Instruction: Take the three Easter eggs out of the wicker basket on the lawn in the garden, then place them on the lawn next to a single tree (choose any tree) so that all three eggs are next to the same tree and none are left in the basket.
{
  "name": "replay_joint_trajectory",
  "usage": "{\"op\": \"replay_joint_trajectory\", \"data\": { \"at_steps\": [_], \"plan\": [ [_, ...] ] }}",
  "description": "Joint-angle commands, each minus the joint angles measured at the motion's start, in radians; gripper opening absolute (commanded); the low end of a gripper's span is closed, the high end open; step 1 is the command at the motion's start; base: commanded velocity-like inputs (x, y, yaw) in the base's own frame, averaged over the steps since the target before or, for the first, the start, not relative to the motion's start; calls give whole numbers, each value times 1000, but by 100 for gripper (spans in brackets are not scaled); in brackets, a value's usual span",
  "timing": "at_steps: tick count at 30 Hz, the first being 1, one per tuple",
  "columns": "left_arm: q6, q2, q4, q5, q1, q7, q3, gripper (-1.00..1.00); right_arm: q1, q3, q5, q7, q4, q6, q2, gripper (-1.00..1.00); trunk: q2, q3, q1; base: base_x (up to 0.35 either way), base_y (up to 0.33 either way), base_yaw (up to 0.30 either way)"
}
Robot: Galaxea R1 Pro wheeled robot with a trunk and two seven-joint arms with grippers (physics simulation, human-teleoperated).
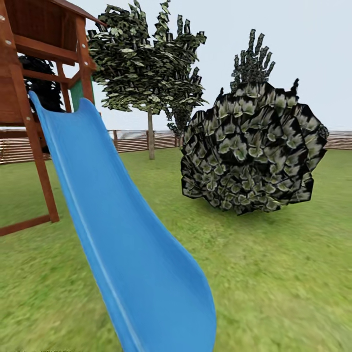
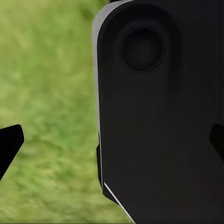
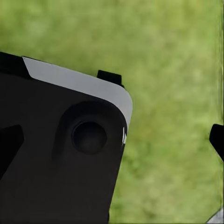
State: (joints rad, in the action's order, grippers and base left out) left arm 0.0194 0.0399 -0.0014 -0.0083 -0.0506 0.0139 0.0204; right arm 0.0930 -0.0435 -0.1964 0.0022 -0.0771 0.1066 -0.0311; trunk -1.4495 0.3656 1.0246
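Timber of a play frame (image 1: 29,63) rises at the far left of the head view, and a blue slide (image 1: 127,234) runs down from it toward the camera, its lower lip close in front. Beyond the slide's upper end a tree (image 1: 150,132) with a thin pale trunk and a leafy crown stands on the lawn (image 1: 283,274) just before the slatted fence (image 1: 132,141). To the right of it sits a big round dark-leaved shrub (image 1: 252,151), nearer than the tree, with another leafy top poking up behind it.

The left wrist view looks onto blurred grass, with a dark robot body panel (image 2: 154,116) across much of it. The left hand (image 2: 116,140) has a fingertip (image 2: 11,140) at one edge and a sliver of the other at the opposite edge, so it stands wide and holds nothing. The right hand (image 3: 116,140) reads the same, wide and empty, over grass, though one of its tips merges with the dark panel and I may be misjudging it.

Basket and eggs lie somewhere outside these pictures, so which way they sit from either hand, and which arm is nearer, cannot be told. Probably the robot is on its way across the garden and must first find the basket; the tree ahead, left of centre, would serve as a drop spot.
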Motion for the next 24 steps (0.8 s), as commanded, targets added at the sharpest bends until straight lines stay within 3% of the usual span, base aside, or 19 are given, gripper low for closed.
{"op": "replay_joint_trajectory", "data": {
  "at_steps": [1,9,24],
  "plan": [
    [2,0,0,-1,0,1,2,100,2,-4,-3,0,-4,7,0,100,0,1,0,217,-249,290],
    [2,0,0,-1,0,1,1,100,2,-4,-3,0,-3,7,-1,100,0,1,0,207,-269,253],
    [1,0,0,-1,0,1,1,100,2,-5,-8,0,-3,7,-3,100,0,1,0,189,-283,54]
  ]
}}
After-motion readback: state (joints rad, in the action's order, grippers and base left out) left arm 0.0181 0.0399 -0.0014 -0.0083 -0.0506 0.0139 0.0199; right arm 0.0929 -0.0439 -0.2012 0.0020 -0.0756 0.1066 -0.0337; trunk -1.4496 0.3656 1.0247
